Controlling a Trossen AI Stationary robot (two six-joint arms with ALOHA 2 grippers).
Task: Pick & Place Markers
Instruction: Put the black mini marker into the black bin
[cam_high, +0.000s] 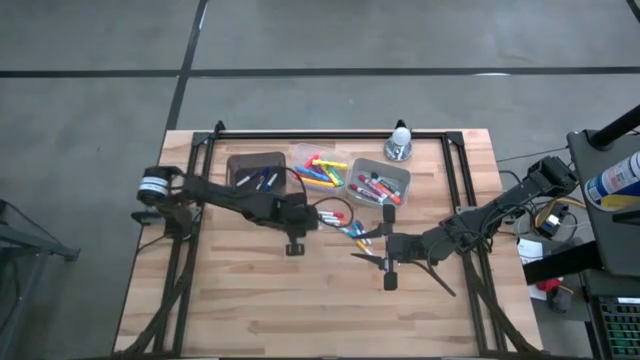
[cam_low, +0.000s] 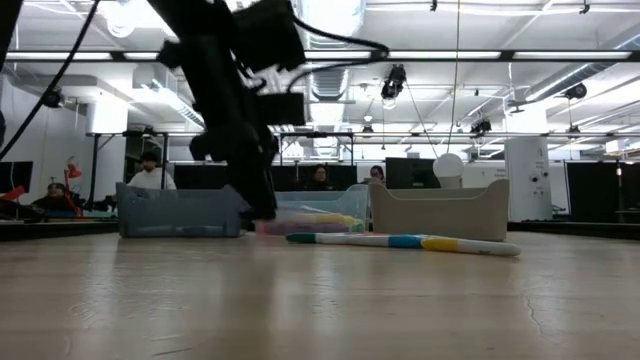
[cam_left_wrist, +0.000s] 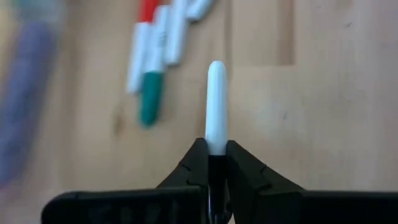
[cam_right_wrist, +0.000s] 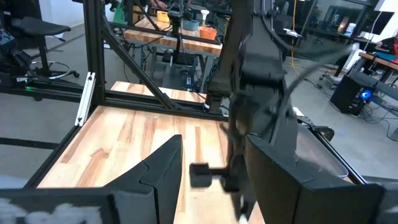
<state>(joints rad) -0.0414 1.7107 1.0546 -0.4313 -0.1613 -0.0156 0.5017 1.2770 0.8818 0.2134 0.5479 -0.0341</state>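
Observation:
My left gripper (cam_high: 312, 217) is over the middle of the table, shut on a white-bodied marker (cam_left_wrist: 216, 102); in the low view its arm (cam_low: 240, 120) comes down in front of the bins. Next to it, loose markers (cam_high: 338, 216) lie flat on the wood, among them a green-capped marker (cam_left_wrist: 151, 99) and a red-capped one (cam_left_wrist: 147, 12). A line of markers (cam_low: 400, 241) shows on the tabletop in the low view. My right gripper (cam_high: 372, 243) is open, just right of these loose markers, with its fingers (cam_right_wrist: 163, 167) spread and pointing at the left arm. My left gripper pinches the white marker between its two fingers, holding one end (cam_left_wrist: 216, 146). The marker runs along the fingers and sticks straight out past the fingertips. Its rounded free end (cam_left_wrist: 216, 67) points away from the wrist, over the wood. Which end is held is hidden by the fingers.
Three bins stand in a row toward the far edge: a dark bin (cam_high: 257, 170), a clear bin of neon markers (cam_high: 320, 170) and a grey bin of capped markers (cam_high: 378, 182). A small bottle (cam_high: 400, 140) stands behind them. Black frame rails (cam_high: 190, 200) border the table. Bare wood lies along the near edge.

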